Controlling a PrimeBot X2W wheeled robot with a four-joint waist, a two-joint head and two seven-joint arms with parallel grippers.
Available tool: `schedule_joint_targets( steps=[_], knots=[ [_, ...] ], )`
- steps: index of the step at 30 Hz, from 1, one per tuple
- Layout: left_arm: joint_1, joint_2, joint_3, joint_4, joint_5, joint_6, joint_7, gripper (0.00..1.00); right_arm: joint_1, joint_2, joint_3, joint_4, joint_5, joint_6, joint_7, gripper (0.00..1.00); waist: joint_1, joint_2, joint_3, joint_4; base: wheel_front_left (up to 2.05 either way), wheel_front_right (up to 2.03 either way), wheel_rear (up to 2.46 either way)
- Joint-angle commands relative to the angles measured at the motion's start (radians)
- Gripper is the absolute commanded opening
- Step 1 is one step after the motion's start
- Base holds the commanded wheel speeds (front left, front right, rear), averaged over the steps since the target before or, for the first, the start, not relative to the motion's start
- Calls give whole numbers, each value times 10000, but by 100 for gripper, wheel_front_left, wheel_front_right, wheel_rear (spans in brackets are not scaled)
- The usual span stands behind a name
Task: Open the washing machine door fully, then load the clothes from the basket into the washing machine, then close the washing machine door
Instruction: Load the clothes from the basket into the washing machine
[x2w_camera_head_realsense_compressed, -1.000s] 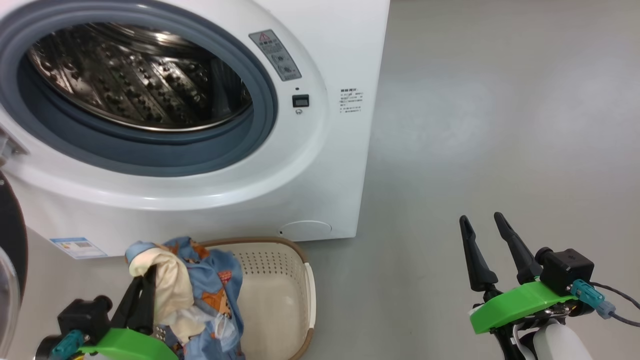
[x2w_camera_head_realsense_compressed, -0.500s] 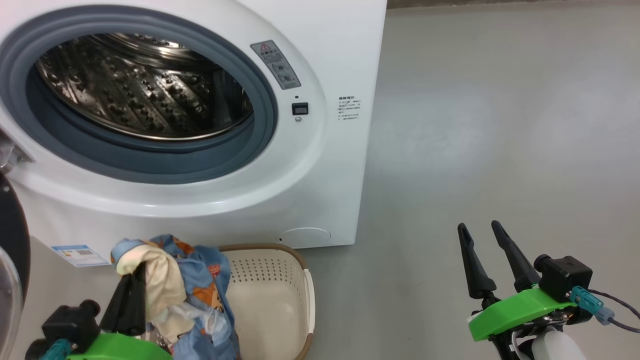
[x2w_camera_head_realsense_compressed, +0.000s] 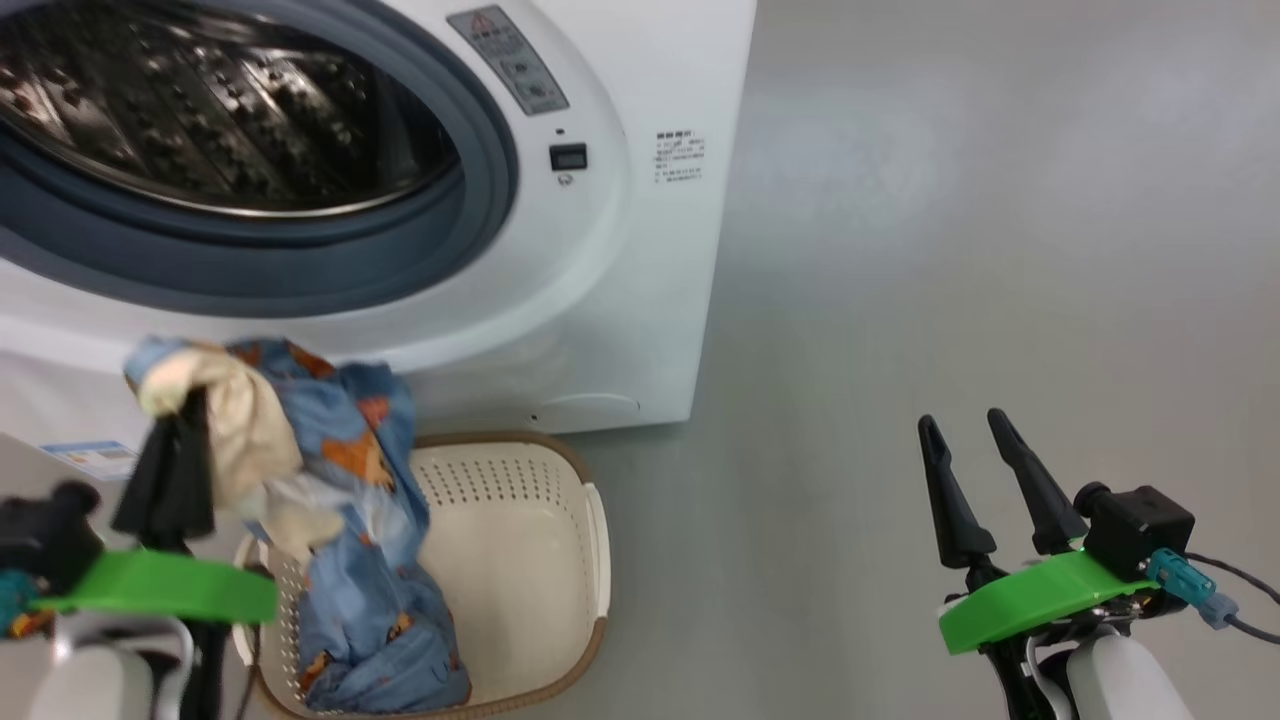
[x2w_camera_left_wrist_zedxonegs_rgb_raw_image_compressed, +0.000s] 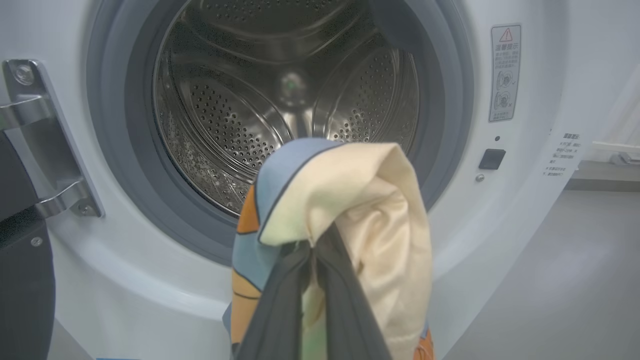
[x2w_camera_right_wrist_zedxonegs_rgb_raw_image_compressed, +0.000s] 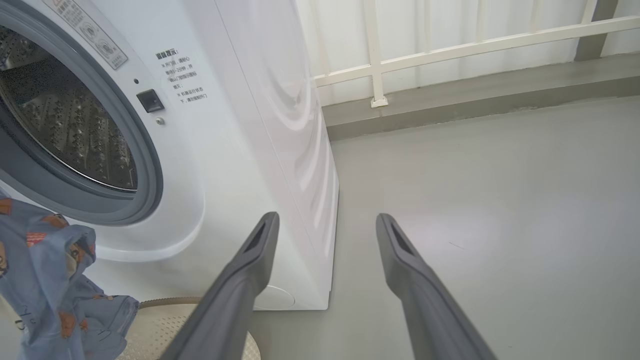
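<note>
A big white boxy front-loading washing machine (x2w_camera_head_realsense_compressed: 640, 250) stands with its round mouth uncovered. A grey-blue rubber gasket (x2w_camera_head_realsense_compressed: 480, 180) rings its perforated steel drum (x2w_camera_left_wrist_zedxonegs_rgb_raw_image_compressed: 280, 100). An edge of the glossy black-rimmed door (x2w_camera_left_wrist_zedxonegs_rgb_raw_image_compressed: 20, 290) shows, swung aside at the machine's hinge (x2w_camera_left_wrist_zedxonegs_rgb_raw_image_compressed: 45, 145).

Just below the mouth, the robot's left gripper (x2w_camera_left_wrist_zedxonegs_rgb_raw_image_compressed: 314, 247) has its jaws pinched fully together on a fold of soft blue clothes (x2w_camera_head_realsense_compressed: 350, 480). The fabric is printed with small orange-brown figures, and its cream lining is turned outward. The bunch hangs in front of the machine's lower front. Its tail trails down into a small cream-white perforated plastic basket (x2w_camera_head_realsense_compressed: 520, 560) with a brown rim, on the floor just before the machine's base.

The cloth looks light and limp, so it will likely sag and swing. The bunched fold seems a sound place to hold it. The dangling tail could catch on the basket rim or drag over the gasket lip.

To the machine's right, the right gripper (x2w_camera_head_realsense_compressed: 961, 418) hovers over bare grey floor (x2w_camera_head_realsense_compressed: 950, 200), jaws spread wide and holding nothing. A white railing (x2w_camera_right_wrist_zedxonegs_rgb_raw_image_compressed: 450, 45) runs beyond the machine.
</note>
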Motion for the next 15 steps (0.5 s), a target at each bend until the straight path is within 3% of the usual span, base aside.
schedule_joint_targets(
  steps=[1,5,15],
  knots=[
    [-756,475,414,-300,-155,-26,-135,0,-301,-10,207,-321,-136,16,-57,100,0,-1,719,-231,0,0,0],
    [-1638,843,425,-372,-382,-26,-135,0,-460,-10,242,-455,-191,16,-57,100,0,-1,1462,-397,0,0,0],
    [-4760,2482,54,411,-1146,-26,-135,0,-974,-10,182,-962,-238,16,-57,100,0,-1,3368,-916,0,0,0]
  ],
)
